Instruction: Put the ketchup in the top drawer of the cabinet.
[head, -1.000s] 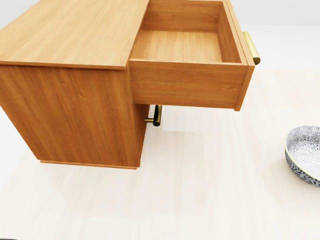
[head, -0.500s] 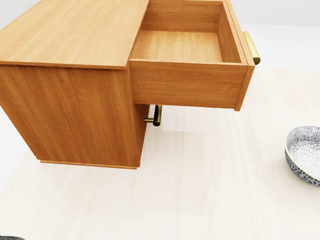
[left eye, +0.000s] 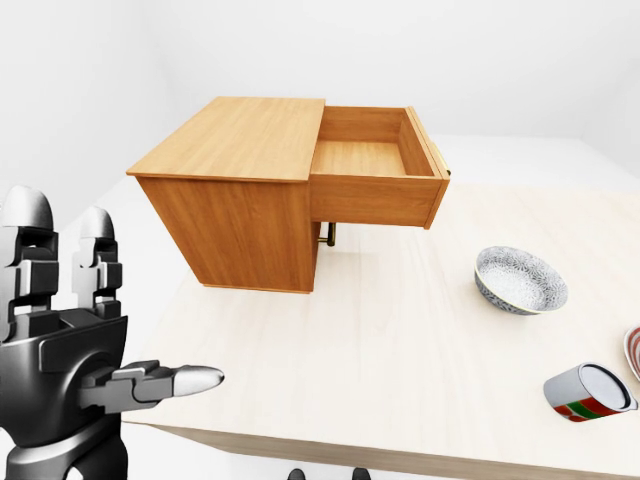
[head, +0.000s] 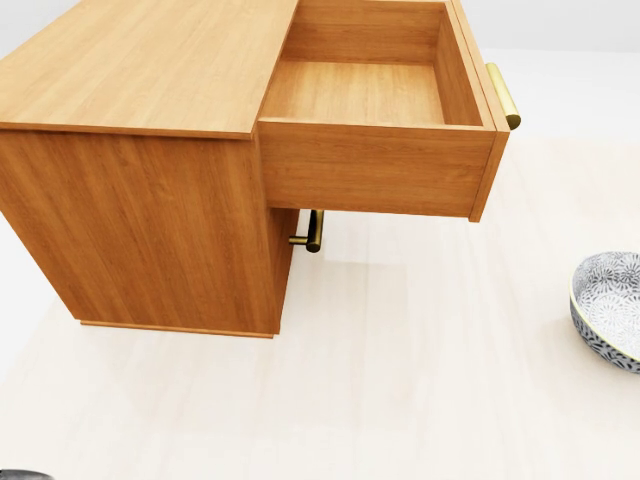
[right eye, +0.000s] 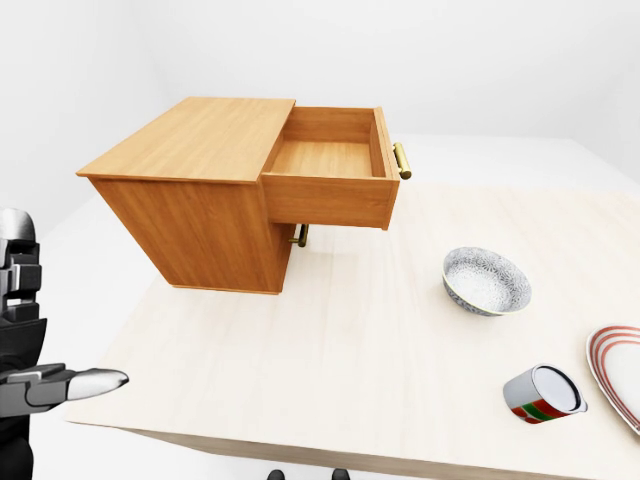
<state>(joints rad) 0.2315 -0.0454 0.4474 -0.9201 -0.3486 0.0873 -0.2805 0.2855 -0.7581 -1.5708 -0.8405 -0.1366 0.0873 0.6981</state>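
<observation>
Nothing shifted since the earlier head view. Grey three-finger left hand (left eye: 75, 345) raised at bottom left, fingers spread wide, holding nothing; right hand out of view. Pulled-out wooden top drawer (left eye: 375, 160) of the oak cabinet (left eye: 235, 190) empty. Ketchup nowhere visible, so weight and grip point cannot be judged.

My robot's left hand (left eye: 70, 340) is dark grey metal in blocky segments, its three fingers (left eye: 190, 379) capped with glossy silver tips.
</observation>
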